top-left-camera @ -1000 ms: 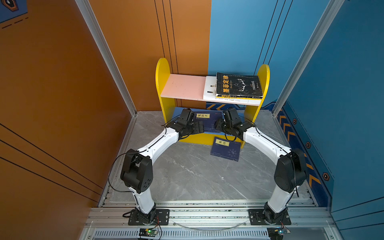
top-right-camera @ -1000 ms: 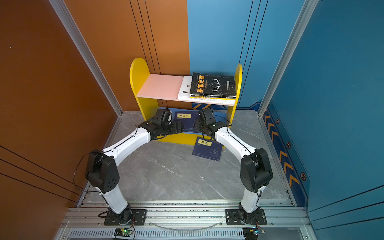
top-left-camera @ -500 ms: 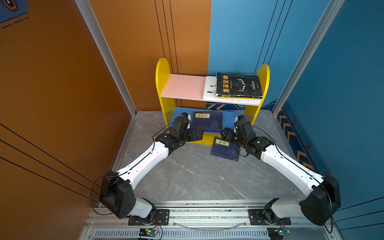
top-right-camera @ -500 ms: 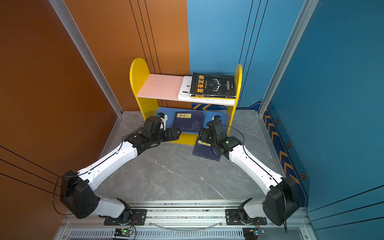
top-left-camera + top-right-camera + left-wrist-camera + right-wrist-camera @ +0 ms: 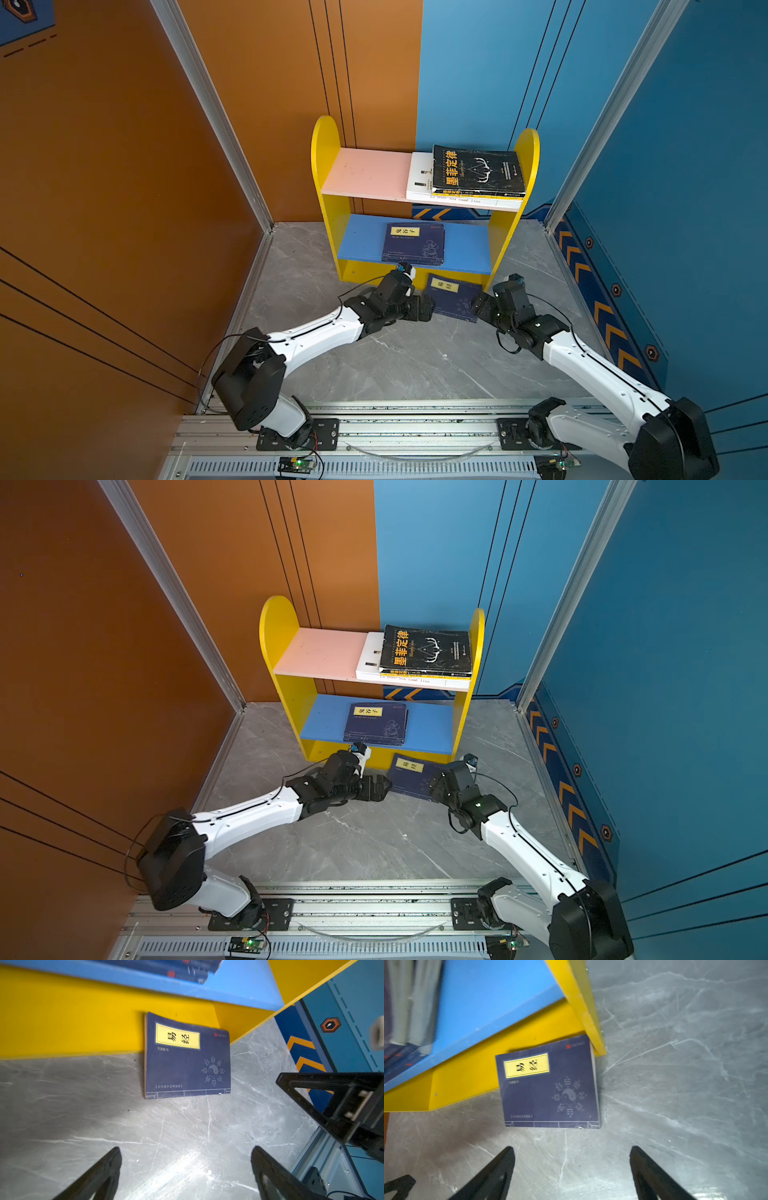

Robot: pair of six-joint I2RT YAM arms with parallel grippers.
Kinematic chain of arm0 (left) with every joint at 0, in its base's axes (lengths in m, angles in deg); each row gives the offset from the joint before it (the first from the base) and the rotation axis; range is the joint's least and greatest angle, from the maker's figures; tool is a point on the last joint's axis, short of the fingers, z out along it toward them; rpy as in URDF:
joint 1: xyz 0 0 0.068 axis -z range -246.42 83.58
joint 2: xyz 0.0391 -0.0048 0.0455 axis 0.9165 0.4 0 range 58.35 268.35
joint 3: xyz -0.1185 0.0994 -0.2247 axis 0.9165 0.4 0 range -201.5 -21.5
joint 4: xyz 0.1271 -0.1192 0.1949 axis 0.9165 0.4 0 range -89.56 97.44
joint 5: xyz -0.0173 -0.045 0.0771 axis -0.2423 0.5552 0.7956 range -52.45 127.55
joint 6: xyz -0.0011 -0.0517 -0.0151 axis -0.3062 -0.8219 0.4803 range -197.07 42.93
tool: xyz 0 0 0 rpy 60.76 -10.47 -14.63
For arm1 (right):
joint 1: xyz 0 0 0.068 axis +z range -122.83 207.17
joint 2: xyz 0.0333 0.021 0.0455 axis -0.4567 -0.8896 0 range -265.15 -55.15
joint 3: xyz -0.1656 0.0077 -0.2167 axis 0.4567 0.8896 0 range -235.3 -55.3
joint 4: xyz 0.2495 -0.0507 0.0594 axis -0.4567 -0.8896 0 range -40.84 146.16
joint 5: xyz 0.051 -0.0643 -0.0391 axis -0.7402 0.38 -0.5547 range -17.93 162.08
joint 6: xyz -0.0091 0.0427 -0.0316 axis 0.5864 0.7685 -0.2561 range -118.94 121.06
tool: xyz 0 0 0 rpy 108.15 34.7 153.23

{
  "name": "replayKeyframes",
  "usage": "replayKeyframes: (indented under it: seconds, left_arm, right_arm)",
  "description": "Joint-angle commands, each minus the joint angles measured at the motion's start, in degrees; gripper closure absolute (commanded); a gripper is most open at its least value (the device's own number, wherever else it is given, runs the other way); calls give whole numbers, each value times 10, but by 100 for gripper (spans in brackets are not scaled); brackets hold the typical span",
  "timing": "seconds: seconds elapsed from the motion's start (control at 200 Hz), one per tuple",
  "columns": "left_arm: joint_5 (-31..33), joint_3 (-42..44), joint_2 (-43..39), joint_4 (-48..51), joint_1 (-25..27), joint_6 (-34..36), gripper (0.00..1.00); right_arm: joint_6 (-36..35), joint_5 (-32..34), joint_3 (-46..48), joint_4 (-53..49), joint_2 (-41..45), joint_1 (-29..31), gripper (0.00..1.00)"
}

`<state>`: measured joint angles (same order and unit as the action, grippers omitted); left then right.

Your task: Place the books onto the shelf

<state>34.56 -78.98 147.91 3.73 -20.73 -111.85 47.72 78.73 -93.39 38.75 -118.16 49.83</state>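
- One navy book point(image 5: 451, 297) lies on the floor point(image 5: 415, 357), its top edge against the base strip of the shelf point(image 5: 325, 137).
- In front of the shelf, left gripper point(image 5: 186, 1150) and right gripper point(image 5: 572, 1148) flank it, jaws wide and empty.
- Black book point(image 5: 476, 170) tops white book point(image 5: 419, 178) on the shelf's pink board point(image 5: 365, 172); navy stack point(image 5: 413, 243) on its blue board point(image 5: 361, 245).
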Motion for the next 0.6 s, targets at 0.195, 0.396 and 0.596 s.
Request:
replayKeyframes:
  seconds: [0.195,0.396,0.596]
  left_arm:
    - [42,-90,137,-76,16,-15,2]
    - [89,-121,191,-76,22,-29,2]
    - [85,-151,238,-68,30,-45,2]
  right_arm:
    - [-8,-145,31,170,-93,-81,3]
    - [-10,-161,13,194,-169,-80,6]
    - [1,-176,2,205,-223,-81,12]
